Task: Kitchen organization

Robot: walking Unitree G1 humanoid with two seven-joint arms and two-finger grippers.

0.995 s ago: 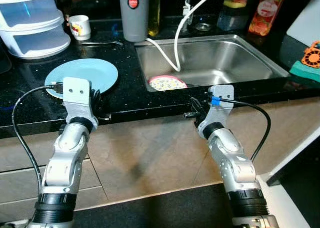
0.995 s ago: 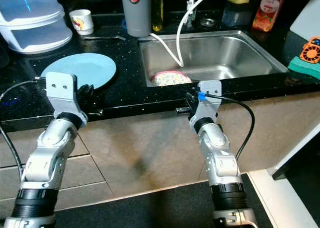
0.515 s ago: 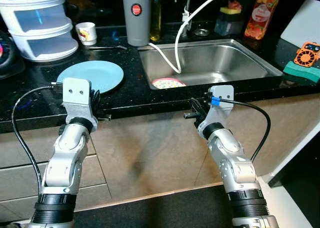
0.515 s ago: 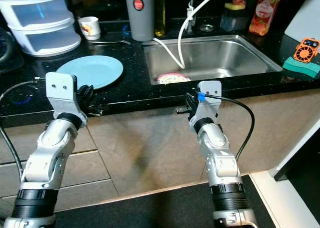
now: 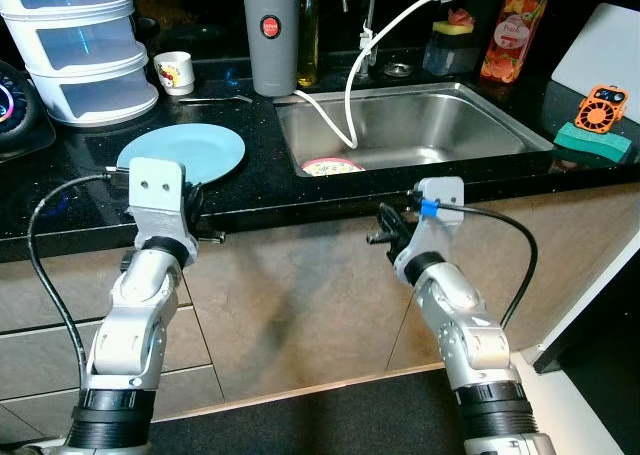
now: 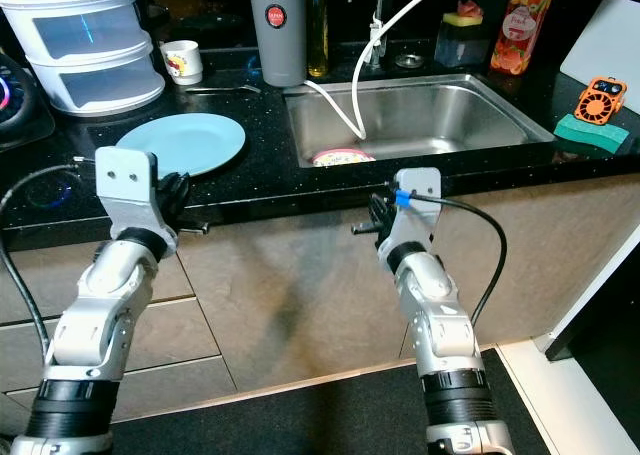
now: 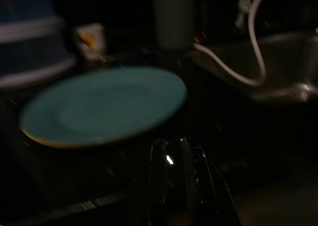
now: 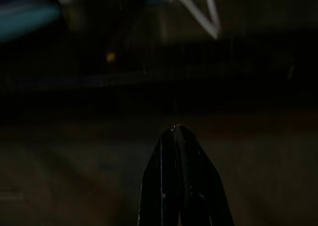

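Left gripper (image 7: 171, 159): fingers drawn nearly together with a slim gap, empty, held at the front edge of the black countertop (image 5: 260, 190), just short of one light-blue plate (image 5: 185, 152). The plate lies flat near the front edge, left of the sink.

Right gripper (image 8: 178, 151): fingers pressed together, holding nothing, in front of the counter's front edge below the sink's (image 5: 470, 145) front rim, level with the beige cabinet face (image 5: 300, 295).

Sink, stainless, one basin: one patterned dish with a pink rim (image 5: 332, 166) at the front left corner. One white hose (image 5: 350, 105) loops down into the basin from the tap.

Back edge of the counter, one each: grey cylindrical container with red round label (image 5: 270, 35), small white mug with print (image 5: 174, 72), red-orange bottle (image 5: 504, 35). One stack of three clear tiers (image 5: 75, 45) at the back left corner.

Right of the sink: one green sponge (image 5: 593, 140), one small orange fan (image 5: 605, 105) behind it, touching or not cannot be told.
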